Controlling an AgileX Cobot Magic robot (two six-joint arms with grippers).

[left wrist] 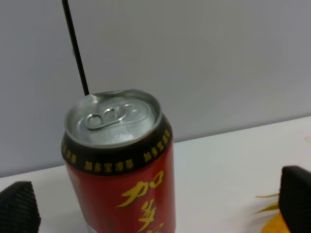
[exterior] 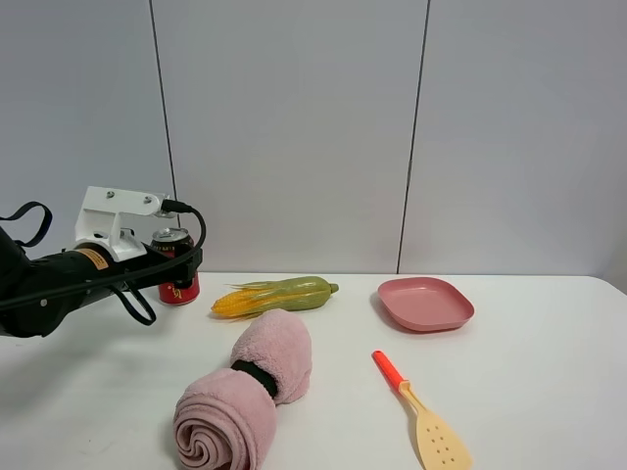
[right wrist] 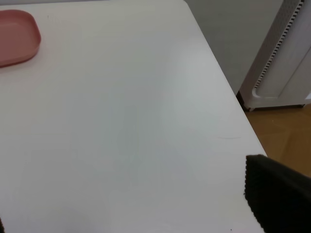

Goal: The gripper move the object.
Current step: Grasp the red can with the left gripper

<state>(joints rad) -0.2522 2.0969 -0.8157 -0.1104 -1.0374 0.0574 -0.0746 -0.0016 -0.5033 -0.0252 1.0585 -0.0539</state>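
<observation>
Your left claw (exterior: 178,264) is hovering spread wide around the red can (left wrist: 121,165), which is standing upright on the white surface (exterior: 549,372) between the claw's two black fingers (left wrist: 17,208). A gap is showing on each side, so nothing is being gripped. The corn cob (exterior: 274,296) is lying just past one finger. Your right claw (right wrist: 124,194) is hanging released above the surface, holding nothing.

The can (exterior: 179,291) is being shown in red with gold characters, a black band and a silver top; the towel (exterior: 245,397) in pink; the corn (exterior: 274,296) in yellow and green; the plate (exterior: 425,304) in pink; the spatula (exterior: 421,411) in tan with a red handle.
</observation>
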